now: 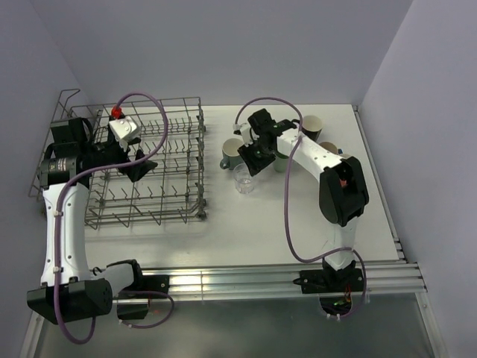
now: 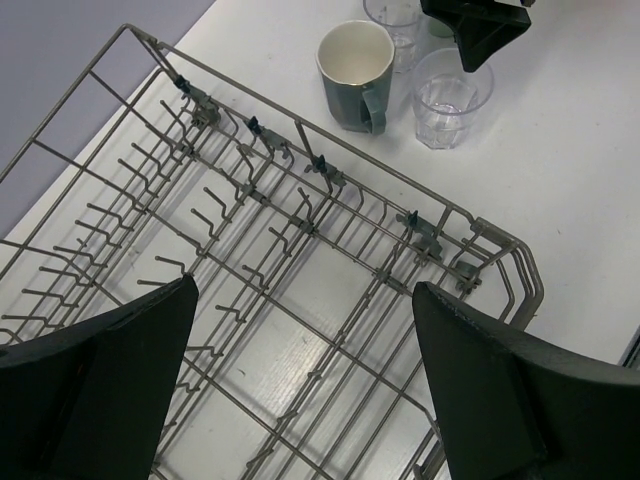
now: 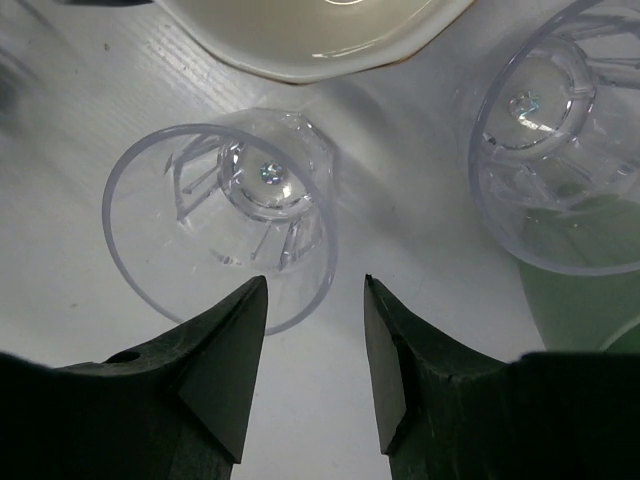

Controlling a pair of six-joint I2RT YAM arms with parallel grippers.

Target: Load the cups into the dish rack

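Since nothing sits among the tines of the dish rack, the loading looks barely begun: every cup in view is on the tabletop, clustered to the right of the rack. The grey-blue mug stands nearest the rack, upright, its pale inside bare. Just beside it is a clear tumbler, empty as far as I can tell, with a second tumbler and a green mug close by. The right hand hangs over the first tumbler, released and holding nothing. The left hand hovers over the rack, spread wide and empty. All cups remain to be moved.
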